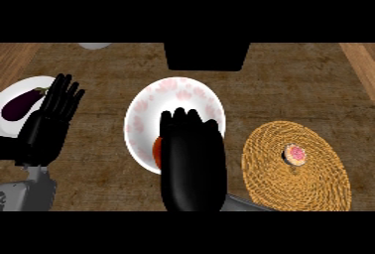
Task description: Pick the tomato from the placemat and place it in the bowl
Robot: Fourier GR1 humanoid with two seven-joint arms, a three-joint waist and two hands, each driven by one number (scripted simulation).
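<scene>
While we look down from the head view, our right hand [192,163] lies over the near part of the white bowl [173,106], its fingers curled over the tomato [156,151], of which only a red sliver shows at the hand's left side. Just right of the bowl sits the woven placemat [296,166], carrying a small round pink-topped item [295,154]. Our left hand [50,124] rests open, fingers up, near the counter's [293,84] left edge, partly covering a plate [18,89] with an eggplant [22,103]. A dark box [206,55] stands at the far edge; bare counter lies beyond the placemat.
</scene>
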